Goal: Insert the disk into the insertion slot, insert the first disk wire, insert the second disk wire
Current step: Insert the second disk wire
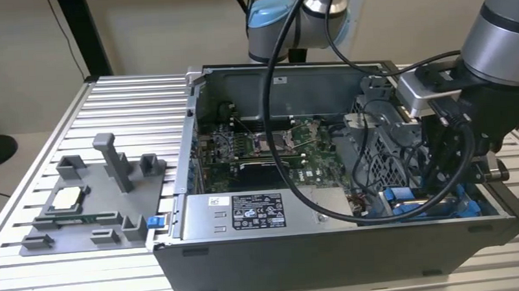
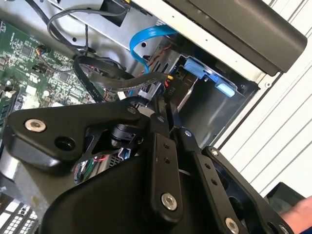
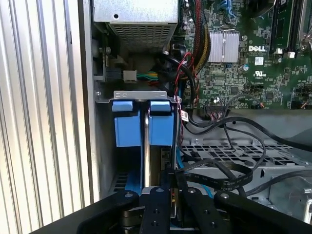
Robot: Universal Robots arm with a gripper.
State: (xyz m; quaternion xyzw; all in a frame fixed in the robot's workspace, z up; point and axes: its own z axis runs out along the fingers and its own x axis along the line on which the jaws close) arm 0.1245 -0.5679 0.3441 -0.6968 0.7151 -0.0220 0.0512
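First wrist view: disk (image 3: pixel 144 127) sits w/ blue frame in slot at case (image 3: pixel 87 97) edge, 12 o'clock of gripper (image 3: pixel 168 183), whose jaws are pinched nearly closed on what looks like a thin wire connector, prob. aligning it to disk's rear port.

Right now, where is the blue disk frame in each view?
Exterior view: blue disk frame low in the case, exterior view's right.
Second wrist view: blue disk frame beside the case wall.
First wrist view: blue disk frame beside the case wall.
Shared landmark: green motherboard.
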